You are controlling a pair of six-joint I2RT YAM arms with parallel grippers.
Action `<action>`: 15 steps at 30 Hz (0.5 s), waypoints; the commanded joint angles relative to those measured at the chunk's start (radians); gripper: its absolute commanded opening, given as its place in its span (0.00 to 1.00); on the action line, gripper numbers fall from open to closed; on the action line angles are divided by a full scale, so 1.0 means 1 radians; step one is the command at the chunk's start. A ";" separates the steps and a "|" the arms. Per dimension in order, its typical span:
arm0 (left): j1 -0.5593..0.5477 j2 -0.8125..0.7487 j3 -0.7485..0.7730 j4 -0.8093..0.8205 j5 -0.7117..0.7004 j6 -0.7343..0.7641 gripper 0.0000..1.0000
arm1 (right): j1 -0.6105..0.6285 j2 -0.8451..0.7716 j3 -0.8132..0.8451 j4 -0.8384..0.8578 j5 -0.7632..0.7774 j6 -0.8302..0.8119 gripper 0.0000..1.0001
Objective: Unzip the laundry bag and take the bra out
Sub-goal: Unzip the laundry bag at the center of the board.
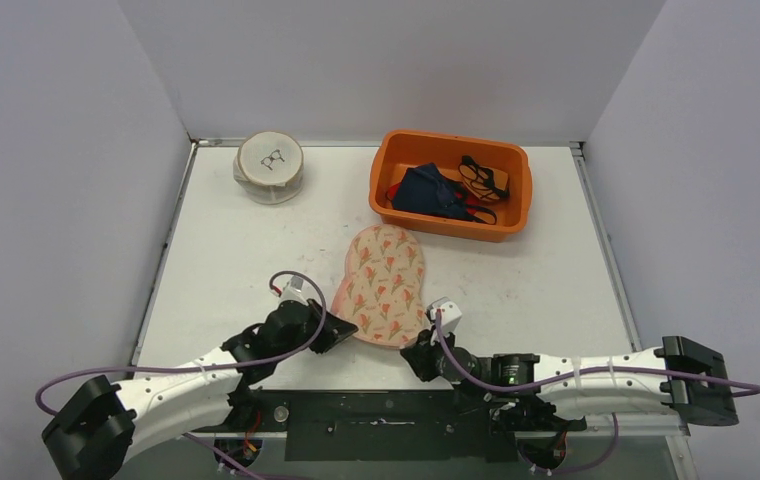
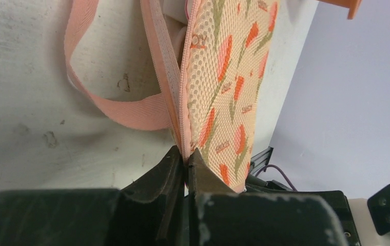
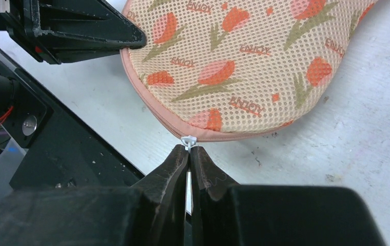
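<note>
Top view: one laundry bag [image 1: 381,285] mid-table, toward near edge; one orange tub [image 1: 446,226] at far edge; one white round case [image 1: 271,167] at far left corner. Bra partly visible inside the bag in left wrist view.
Left wrist: left hand [image 2: 186,163] pinching bag seam (thin hold, may slip).
Right wrist: right hand [image 3: 189,156] pinching zipper pull [image 3: 188,140]; tiny tab could pop free.

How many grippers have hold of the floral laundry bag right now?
2. The left gripper is shut on the laundry bag at its near-left edge; the right gripper is shut on its white zipper pull.
</note>
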 commanded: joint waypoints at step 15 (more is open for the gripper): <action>0.100 0.198 0.193 0.046 0.167 0.246 0.28 | 0.023 0.024 -0.009 0.053 0.006 -0.003 0.05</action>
